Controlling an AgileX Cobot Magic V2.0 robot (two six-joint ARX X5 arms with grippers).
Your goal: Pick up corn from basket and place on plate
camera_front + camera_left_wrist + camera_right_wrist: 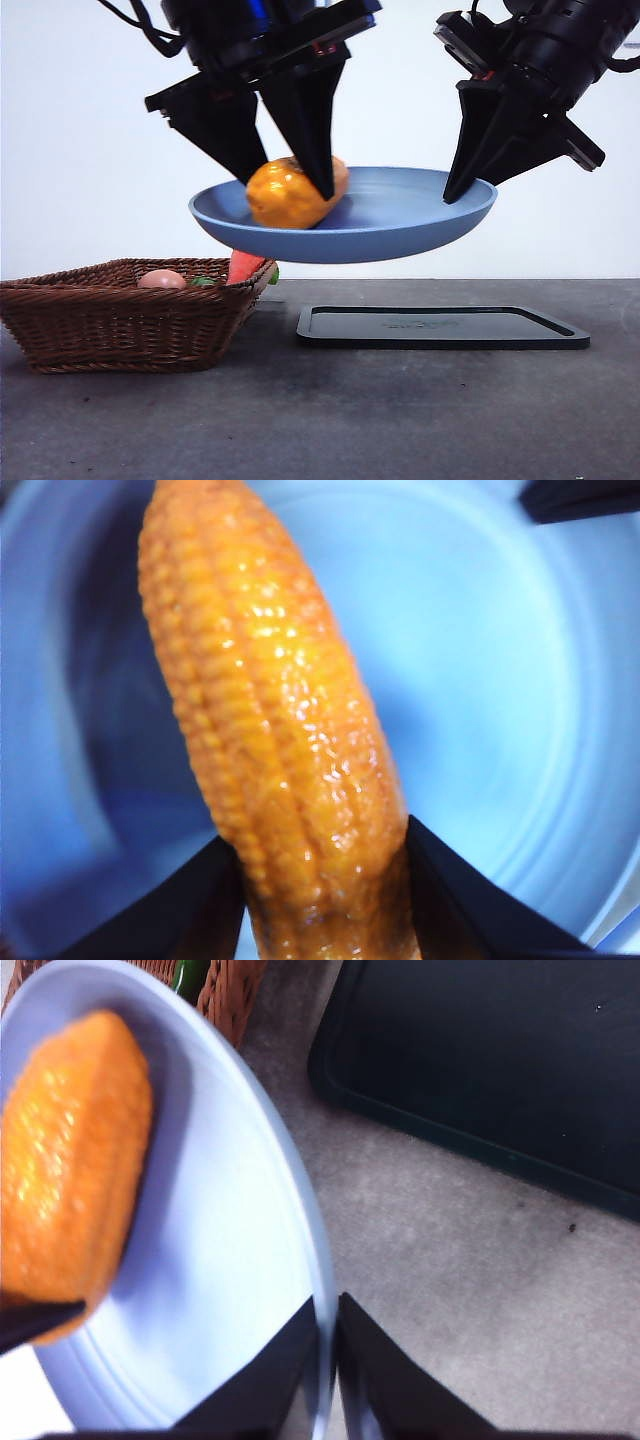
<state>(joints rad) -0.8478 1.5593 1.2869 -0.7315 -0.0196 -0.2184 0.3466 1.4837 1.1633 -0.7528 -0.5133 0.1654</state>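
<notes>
- One corn, orange-yellow with ridged rows, lies in the plate, seen end-on from the front.
- One light-blue plate is held in the air, above the basket's right edge and the tray's left end, tilted a little.
- One brown wicker basket stands on the table at the left.
- In the basket show one small brownish egg and one red-orange carrot with a bit of green beside it; the basket wall and the plate hide most of both.
- One flat black tray lies on the table, right of the basket and apart from it.
- Two grippers are in view, both at the plate.
- The left gripper comes down from above, its two black jaws closed around one end of the corn; its wrist view shows a jaw pressed to each side of the cob.
- The right gripper pinches the plate's right rim, jaws narrow with the rim between them.
- The left wrist view is filled by corn and plate; the cob's near end is cut off at the frame edge.
- The right wrist view shows the corn blurred and cut off, plus only a corner of the basket and part of the tray.
</notes>
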